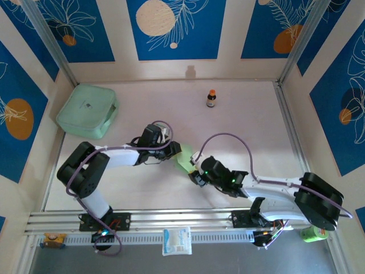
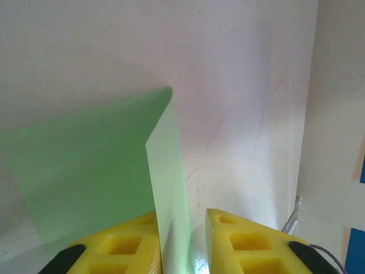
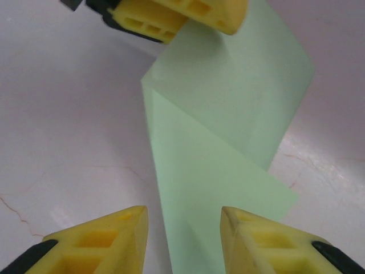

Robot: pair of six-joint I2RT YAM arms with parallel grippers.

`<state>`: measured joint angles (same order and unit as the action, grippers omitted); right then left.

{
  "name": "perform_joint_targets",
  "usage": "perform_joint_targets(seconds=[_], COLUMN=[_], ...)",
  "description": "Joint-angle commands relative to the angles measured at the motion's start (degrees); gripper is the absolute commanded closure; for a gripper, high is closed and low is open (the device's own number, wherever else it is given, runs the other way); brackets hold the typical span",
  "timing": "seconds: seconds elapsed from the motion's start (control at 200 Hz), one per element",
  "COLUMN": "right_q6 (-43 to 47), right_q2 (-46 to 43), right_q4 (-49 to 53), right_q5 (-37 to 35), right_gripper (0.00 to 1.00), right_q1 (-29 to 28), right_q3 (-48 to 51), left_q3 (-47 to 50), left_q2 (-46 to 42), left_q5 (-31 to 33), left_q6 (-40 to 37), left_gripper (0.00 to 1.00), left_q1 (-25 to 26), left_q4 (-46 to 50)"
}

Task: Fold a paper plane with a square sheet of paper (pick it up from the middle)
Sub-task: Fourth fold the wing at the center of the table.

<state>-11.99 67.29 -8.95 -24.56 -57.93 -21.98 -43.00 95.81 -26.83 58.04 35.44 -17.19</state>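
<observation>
The square sheet of paper [image 1: 183, 157] lies part-folded, middle of the tabletop [image 1: 256, 125].
Its long axis runs from right claw [image 3: 183, 210], spread, to left claw [image 2: 181, 212], spread astride the raised flap.

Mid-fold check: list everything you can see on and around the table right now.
square sheet of paper: 1, pale lime green, partly folded, table centre between the grippers
plastic box: 1, mint green, far left corner
small bottle: 1, dark with orange cap, upright, far centre
packet: 1, pale, near rail between the arm bases
green object: 1, near right corner, unclear
table: 1, off-white
left gripper: 1, yellow fingers, open, paper flap between them
right gripper: 1, yellow fingers, open, over the paper's near end
</observation>
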Motion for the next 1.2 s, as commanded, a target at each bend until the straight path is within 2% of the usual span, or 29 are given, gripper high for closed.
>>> perform_joint_targets(seconds=[0.0, 0.11, 0.54, 0.82, 1.0, 1.195], right_q6=[5.13, 6.29, 8.97, 7.5, 5.81, 5.08], right_q2=[2.45, 5.1, 13.52, 13.66, 13.84, 13.75], right_q4=[-4.21, -5.14, -6.58, -6.04, -5.4, -6.08], right_q5=[-7.87, -14.34, -18.82, -18.51, -17.66, -16.27], right_gripper=[0.6, 0.6, 0.62, 0.78, 0.84, 0.89], right_q1=[-2.75, -5.3, -8.33, -8.0, -7.33, -6.84], right_q3=[-0.2, -0.79, -2.97, -2.92, -2.89, -2.58], left_q3=[-1.97, -2.0, -2.87, -3.2, -3.31, -3.4], left_q2=[0.52, 0.27, 0.18, -0.05, -0.43, -0.32], left_q5=[-2.43, -2.5, -2.33, -1.6, -0.83, -0.24], left_q6=[-1.29, -1.31, -1.7, -2.04, -2.06, -2.23], left_gripper=[0.77, 0.82, 0.86, 0.87, 0.87, 0.73], left_q1=[0.37, 0.4, 0.26, 0.32, 0.31, 0.24], left_q4=[-0.72, -0.48, 1.6, 3.1, 3.9, 4.79])
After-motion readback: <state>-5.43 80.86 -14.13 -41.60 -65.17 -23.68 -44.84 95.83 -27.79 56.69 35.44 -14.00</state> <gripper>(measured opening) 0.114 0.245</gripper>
